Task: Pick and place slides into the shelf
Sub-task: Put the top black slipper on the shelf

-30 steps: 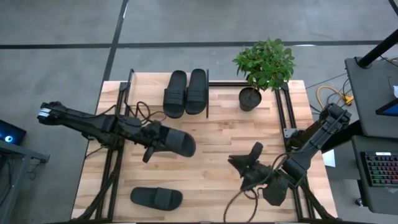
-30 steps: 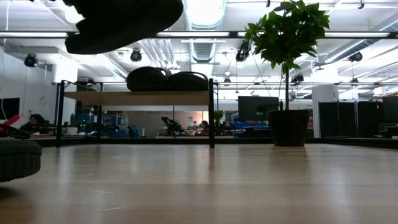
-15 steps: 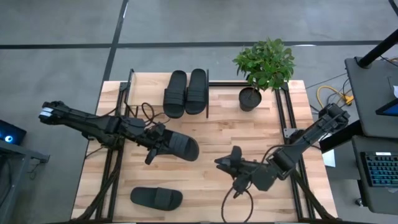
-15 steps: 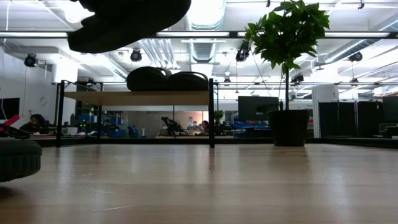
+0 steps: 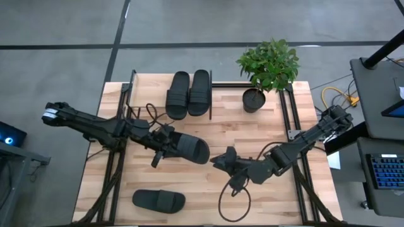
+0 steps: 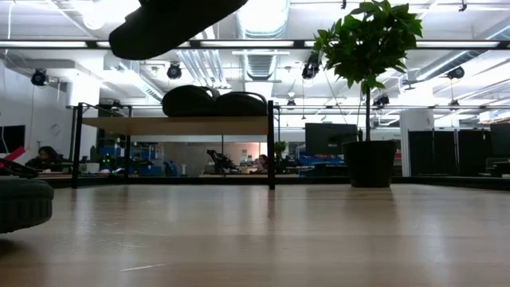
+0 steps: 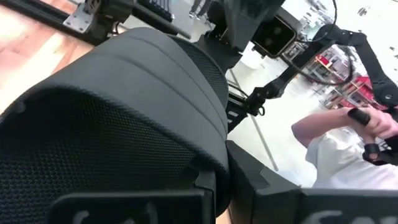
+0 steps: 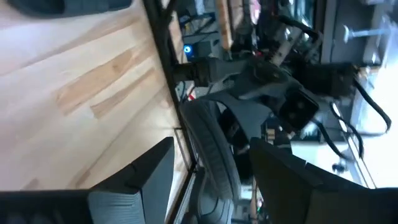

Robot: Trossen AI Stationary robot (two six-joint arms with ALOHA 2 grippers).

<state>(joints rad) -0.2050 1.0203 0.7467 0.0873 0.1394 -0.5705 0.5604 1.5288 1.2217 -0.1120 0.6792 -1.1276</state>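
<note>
My left gripper point(image 5: 161, 144) is shut on a black slide point(image 5: 188, 149) and holds it in the air over the middle of the table; the low view shows that slide's underside point(image 6: 171, 24) high up. My right gripper point(image 5: 220, 162) is open at the slide's free end, and in its wrist view the slide's sole edge point(image 8: 211, 155) shows between the two fingers; no touch shows. Two slides point(image 5: 178, 94) point(image 5: 200, 93) stand side by side on the shelf point(image 6: 183, 125). Another slide point(image 5: 158, 200) lies flat on the table near its front edge. My left gripper holds the slide by the end that points to the table's left point(image 5: 169, 144), coming at it about level from the left. The wide strap point(image 7: 143, 106) fills about the left half of the wrist view, and the fingertips show at the slide's edge. The slide is lifted clear, roughly level, its free end pointing right.
A potted plant point(image 5: 265, 66) stands at the back right, beside the shelf. Black frame rails point(image 5: 287, 120) run along the table's left and right sides. A loose cable point(image 5: 233, 202) loops under the right arm. A person point(image 7: 348, 143) shows beyond the table in the left wrist view.
My left gripper has carried the slide a little toward the table's right edge, still clear of the table. My right gripper has swung from the front right toward the table's left, up to the slide's free end.
</note>
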